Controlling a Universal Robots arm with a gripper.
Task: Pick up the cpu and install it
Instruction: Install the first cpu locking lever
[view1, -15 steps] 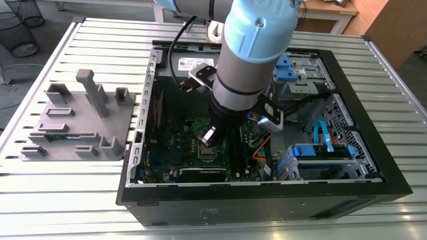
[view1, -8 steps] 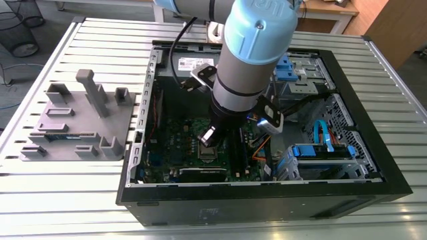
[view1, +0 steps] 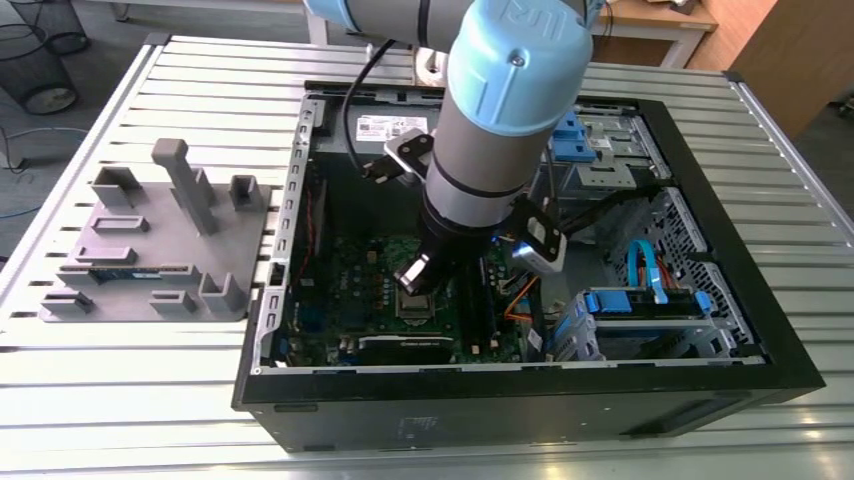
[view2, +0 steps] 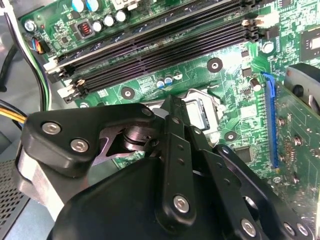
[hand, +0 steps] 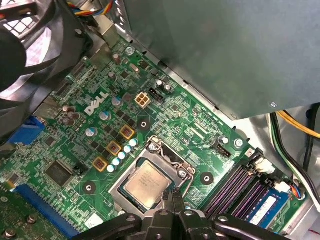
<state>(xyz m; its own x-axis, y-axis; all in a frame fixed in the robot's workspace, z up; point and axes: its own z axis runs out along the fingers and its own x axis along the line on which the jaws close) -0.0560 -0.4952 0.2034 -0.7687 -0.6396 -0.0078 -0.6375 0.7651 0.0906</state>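
Zero gap: tool (hand: 173, 196) pinched empty beside socketed cpu (hand: 146, 181).

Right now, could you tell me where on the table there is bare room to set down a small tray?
Bare slats of the table lie above and below the grey fixture in the exterior view, and right of the computer case. Inside the case it is crowded: arm, cables, drive cages, the hand by the cpu.
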